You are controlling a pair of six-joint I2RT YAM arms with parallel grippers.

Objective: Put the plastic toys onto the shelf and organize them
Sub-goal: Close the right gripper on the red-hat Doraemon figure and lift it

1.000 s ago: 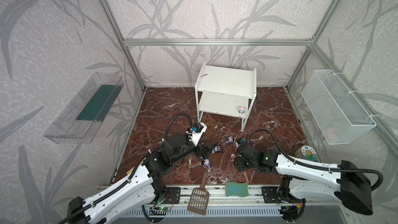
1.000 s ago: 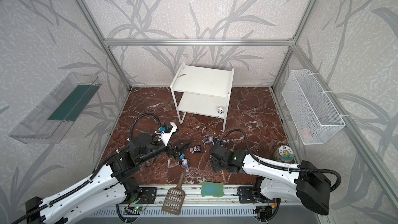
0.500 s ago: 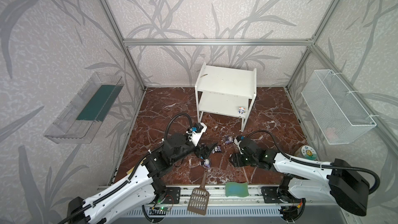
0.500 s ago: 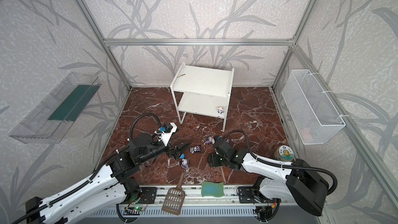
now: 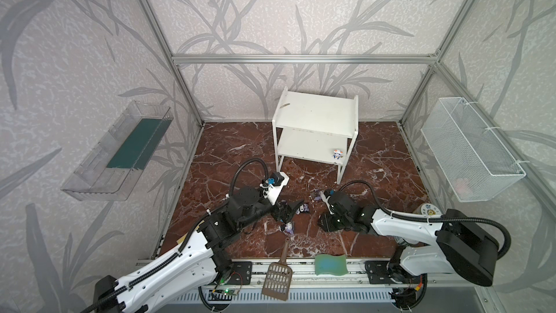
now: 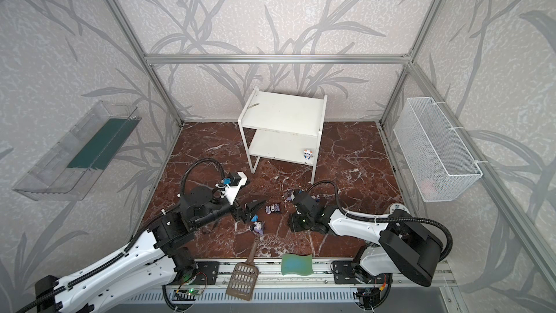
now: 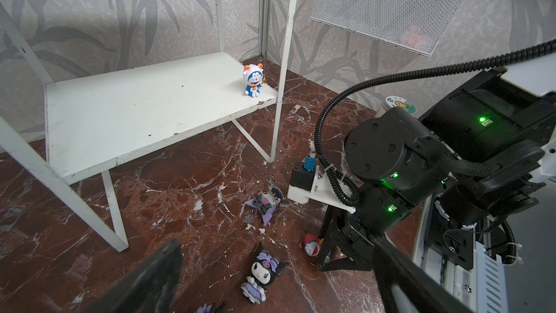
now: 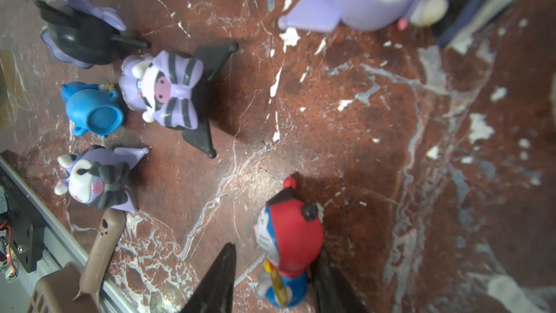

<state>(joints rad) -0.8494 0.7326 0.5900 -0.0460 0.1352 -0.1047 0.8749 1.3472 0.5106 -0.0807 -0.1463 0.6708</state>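
Since a second ago the right gripper [image 8: 275, 251] has swung in and narrowed around the glossy red-capped toy [image 8: 288, 236] on the veined brown marble desk [image 8: 376, 115], with a sliver of desk showing beside one finger. The left gripper [image 6: 252, 210] stays wide beside the pointed-eared purple toys [image 6: 272, 209]. One white-hooded toy [image 5: 337, 154] sits on the lower board of the flat white shelf [image 5: 313, 112].

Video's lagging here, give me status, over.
Left gripper open, empty. Right gripper astride red-capped toy, not clamped. One white-hooded toy on shelf. Nothing blocking.
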